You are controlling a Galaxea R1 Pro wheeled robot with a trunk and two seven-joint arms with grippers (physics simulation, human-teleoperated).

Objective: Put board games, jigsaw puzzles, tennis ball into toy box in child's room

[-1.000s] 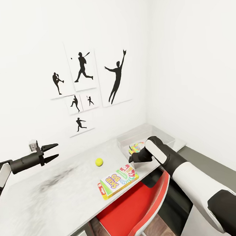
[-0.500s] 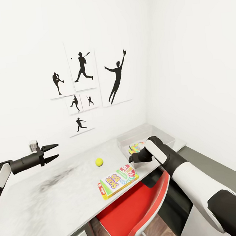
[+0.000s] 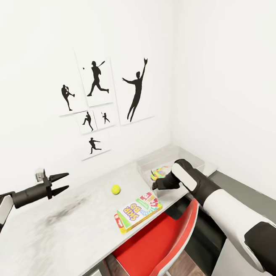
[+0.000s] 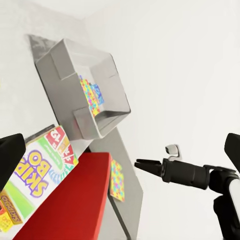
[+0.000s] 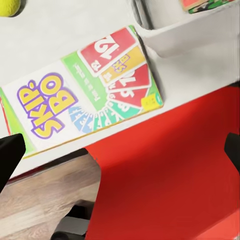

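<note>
My left gripper (image 3: 62,183) hangs above the table (image 3: 58,234), jaws spread. My right gripper (image 3: 155,186) sits near the toy box (image 3: 190,158) — jaw state unreadable. SKIP BO game (image 3: 138,210) lies at the table edge — tennis ball (image 3: 115,189) just beyond.

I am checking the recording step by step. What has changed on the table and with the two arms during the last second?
The left gripper moved down and a little toward the robot, its jaws open and empty. The right gripper shifted very slightly, beside the toy box. The SKIP BO box, the tennis ball and the puzzle in the toy box stayed where they were.
</note>
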